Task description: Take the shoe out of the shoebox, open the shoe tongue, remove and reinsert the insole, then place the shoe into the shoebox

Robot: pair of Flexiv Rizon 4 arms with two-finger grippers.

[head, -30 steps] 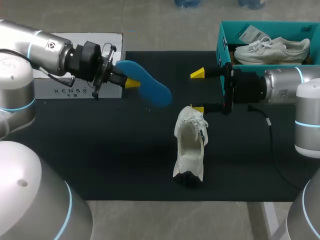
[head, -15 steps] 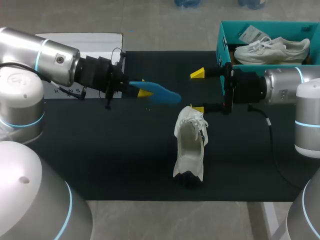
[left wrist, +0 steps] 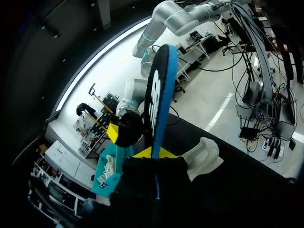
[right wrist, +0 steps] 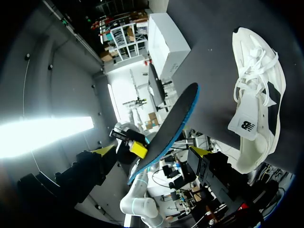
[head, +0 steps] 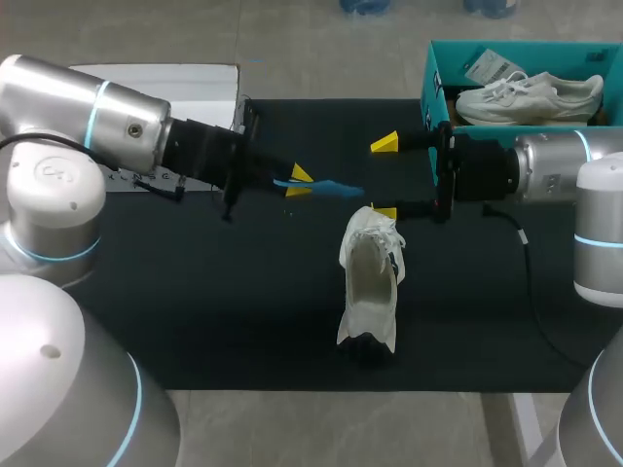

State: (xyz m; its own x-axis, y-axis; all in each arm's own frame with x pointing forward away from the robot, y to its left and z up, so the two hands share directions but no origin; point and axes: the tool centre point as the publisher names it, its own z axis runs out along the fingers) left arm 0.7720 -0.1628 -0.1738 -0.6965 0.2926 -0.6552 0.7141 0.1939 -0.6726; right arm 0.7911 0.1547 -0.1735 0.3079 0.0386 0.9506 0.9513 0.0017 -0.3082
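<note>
Head view: left gripper [head: 297, 182], fingers clamped on the blue insole [head: 328, 187], which is held edge-on above the black mat [head: 195, 292], its free end pointing right toward the white shoe [head: 370, 282]. The shoe lies on the mat at centre with its opening upward. Right gripper [head: 385, 177] has its fingers wide apart and holds nothing; the nearer tip sits at the shoe's far end, contact not discernible. Teal shoebox [head: 428, 78] at far right, holding a second shoe [head: 531, 97]; white box [head: 195, 80] at far left, partly behind the left arm. Step in hand, by judgement: reinsertion, with the insole out and the shoe outside the box. The next move calls for bringing the insole's free end between the right gripper's open fingers, the right then closing on it and the left letting go. Possible obstruction — the tongue and laces slumping over the mouth. Left wrist view: the insole rises from between the fingers, with the shoe on the mat ahead and to one side and the shoebox beyond. Right wrist view: the insole hangs ahead between the spread tips, the shoe beside it — nothing else between them.
</note>
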